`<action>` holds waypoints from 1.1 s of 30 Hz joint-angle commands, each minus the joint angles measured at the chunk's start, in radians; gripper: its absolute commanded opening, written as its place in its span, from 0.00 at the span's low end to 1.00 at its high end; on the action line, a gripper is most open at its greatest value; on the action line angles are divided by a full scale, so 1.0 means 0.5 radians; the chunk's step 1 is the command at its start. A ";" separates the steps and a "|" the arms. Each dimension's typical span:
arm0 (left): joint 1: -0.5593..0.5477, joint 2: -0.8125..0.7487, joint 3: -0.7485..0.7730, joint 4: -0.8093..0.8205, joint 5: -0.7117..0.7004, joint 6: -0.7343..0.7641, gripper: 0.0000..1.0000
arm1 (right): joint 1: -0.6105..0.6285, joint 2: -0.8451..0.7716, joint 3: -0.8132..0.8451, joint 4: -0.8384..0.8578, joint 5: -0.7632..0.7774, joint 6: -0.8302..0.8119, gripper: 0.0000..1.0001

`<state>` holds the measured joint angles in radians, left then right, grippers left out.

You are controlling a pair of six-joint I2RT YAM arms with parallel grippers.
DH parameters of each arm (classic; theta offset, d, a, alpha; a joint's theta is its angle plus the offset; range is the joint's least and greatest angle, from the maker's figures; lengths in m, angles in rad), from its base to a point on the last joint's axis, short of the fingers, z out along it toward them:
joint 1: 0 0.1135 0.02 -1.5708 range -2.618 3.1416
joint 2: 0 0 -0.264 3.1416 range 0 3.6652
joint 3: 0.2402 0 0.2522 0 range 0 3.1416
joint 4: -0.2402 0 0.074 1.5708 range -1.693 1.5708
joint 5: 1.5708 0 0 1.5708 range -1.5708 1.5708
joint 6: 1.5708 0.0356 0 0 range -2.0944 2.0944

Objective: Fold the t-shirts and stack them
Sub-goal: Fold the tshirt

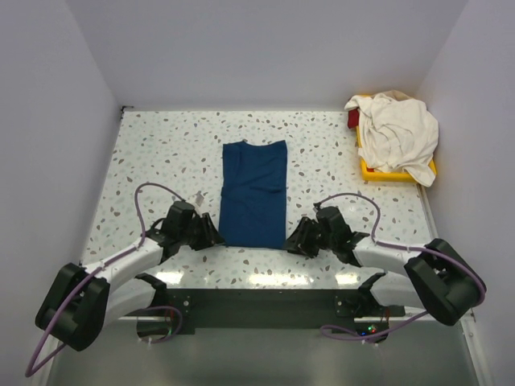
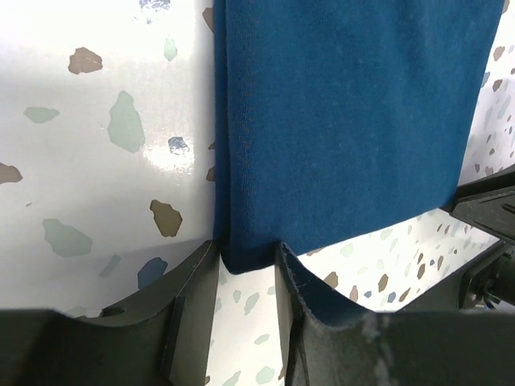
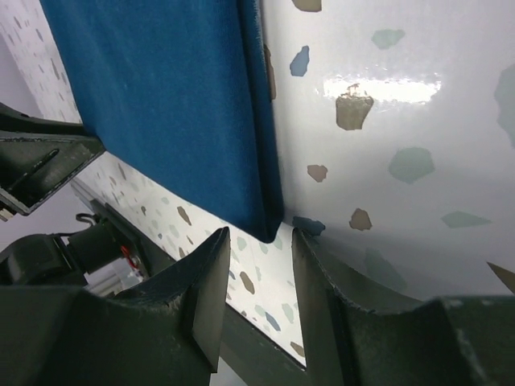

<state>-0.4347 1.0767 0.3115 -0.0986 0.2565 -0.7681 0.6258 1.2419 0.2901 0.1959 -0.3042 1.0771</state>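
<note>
Navy t-shirt (image 1: 254, 193) lies flat mid-table (image 1: 153, 153), already folded into a long strip that runs near to far. Cream t-shirt (image 1: 398, 133) sits crumpled in the yellow tray (image 1: 376, 171) at the far right corner, hanging over the rim. It's not folded yet.

Left gripper (image 1: 214, 235) is at the strip's near-left corner with the jaws partway apart. In the wrist view the corner sits between the fingertips (image 2: 201, 273). No pinch that I can see.

Right gripper (image 1: 293, 240) is at the near-right corner, jaws also partway apart. That corner is only just at the mouth of the fingers (image 3: 211, 273), not well inside.

My read: both arms are set to take the near hem and fold it toward the far end.

Risks:
- The right side has a shallow bite. If it closes from here it may catch only the edge or miss, and a one-sided lift gives a skewed fold.
- The strip is several layers thick. A tip that goes in above the bottom layer peels the top ones and reopens the earlier fold.
- Tips are low on the table, so they could scrape it or shove the cloth away instead of gripping.
- Uneven lift heights would wrinkle the strip.
- Later, pulling the cream shirt out could drag the tray along.
</note>
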 commanded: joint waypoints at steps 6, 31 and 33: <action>-0.076 0.068 -0.052 0.062 -0.127 -0.047 0.21 | 0.043 0.155 -0.074 0.167 0.151 0.064 0.36; -0.685 -0.579 -0.086 -0.293 -0.381 -0.461 0.00 | 0.236 -1.014 -0.062 -0.928 0.265 -0.277 0.00; -0.717 -0.628 -0.025 -0.336 -0.406 -0.495 0.00 | 0.233 -1.145 0.027 -1.039 0.314 -0.295 0.00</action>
<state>-0.7605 0.8040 0.2600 -0.2260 0.1089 -0.9466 0.7391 0.7479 0.2577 -0.1829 -0.1967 0.9478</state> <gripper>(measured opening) 0.085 0.014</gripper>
